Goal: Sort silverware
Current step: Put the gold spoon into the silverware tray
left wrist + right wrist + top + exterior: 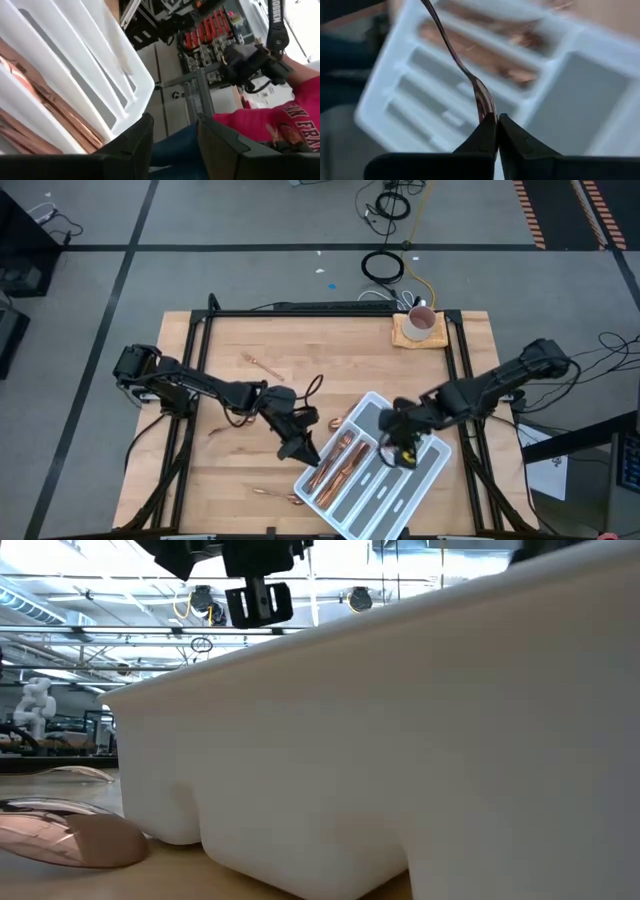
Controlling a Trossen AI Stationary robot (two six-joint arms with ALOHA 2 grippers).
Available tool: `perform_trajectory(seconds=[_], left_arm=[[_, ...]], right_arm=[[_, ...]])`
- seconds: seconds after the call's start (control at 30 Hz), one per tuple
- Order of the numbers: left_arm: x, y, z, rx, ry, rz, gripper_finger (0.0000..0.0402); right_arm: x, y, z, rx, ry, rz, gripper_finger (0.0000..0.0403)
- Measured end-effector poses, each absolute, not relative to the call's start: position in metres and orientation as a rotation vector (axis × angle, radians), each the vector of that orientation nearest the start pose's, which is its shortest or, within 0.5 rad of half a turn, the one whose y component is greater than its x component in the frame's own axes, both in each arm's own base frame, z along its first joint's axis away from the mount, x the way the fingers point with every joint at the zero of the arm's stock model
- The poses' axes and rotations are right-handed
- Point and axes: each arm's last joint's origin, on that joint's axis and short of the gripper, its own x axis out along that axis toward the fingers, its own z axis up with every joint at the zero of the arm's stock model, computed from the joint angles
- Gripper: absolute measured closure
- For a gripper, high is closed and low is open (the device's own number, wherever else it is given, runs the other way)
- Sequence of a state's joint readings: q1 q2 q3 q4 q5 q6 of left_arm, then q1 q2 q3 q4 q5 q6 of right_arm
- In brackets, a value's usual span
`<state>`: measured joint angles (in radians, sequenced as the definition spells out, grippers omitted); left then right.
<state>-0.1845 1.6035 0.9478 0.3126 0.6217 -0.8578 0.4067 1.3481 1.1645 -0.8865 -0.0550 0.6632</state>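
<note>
A white divided tray (pixel 372 470) lies askew at the table's near middle. Several copper pieces of silverware (pixel 335 465) lie in its left compartments and show again in the left wrist view (pixel 45 107). My right gripper (pixel 405 446) hangs over the tray's far right part, shut on one slim copper piece (pixel 455 55). My left gripper (pixel 300 448) is open at the tray's left rim, with nothing between its fingers (pixel 172 140). Loose pieces lie flat on the wood: a fork (pixel 258 362) at the far left and a spoon (pixel 275 494) near the front edge. My right gripper pinches the copper piece by its widened end (pixel 482 102), between the very tips of its two fingers (pixel 487 130). The fingers slant down from above the tray. The slim shaft runs on ahead of the fingertips over the compartments; its far end is out of the picture.
A white mug (pixel 420 323) stands on a wooden coaster at the table's far right corner. Another copper piece (pixel 335 422) lies beside the tray's far left side, and one more (pixel 215 430) under the left arm. A person in a pink shirt (pixel 280 120) is beyond the table.
</note>
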Motion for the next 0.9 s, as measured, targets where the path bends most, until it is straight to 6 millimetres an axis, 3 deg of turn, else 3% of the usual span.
perform_trajectory(seconds=[0.1,0.2,0.57,0.9], left_arm=[[0.336,-0.078,0.233,-0.884,0.688,-0.600,0.0247],[0.336,-0.076,0.234,-0.887,0.689,-0.614,0.0247],[0.335,-0.059,0.237,-0.930,0.741,-0.730,0.0246],[0.318,-0.019,0.260,-0.885,0.673,-0.639,0.0246]], right_arm=[[0.230,0.114,0.279,0.404,1.130,0.189,0.0402],[0.230,0.118,0.269,0.366,1.151,0.211,0.0402],[0.270,0.128,0.214,0.222,1.267,0.350,0.0402],[0.292,0.123,0.175,0.198,1.346,0.437,0.0403]])
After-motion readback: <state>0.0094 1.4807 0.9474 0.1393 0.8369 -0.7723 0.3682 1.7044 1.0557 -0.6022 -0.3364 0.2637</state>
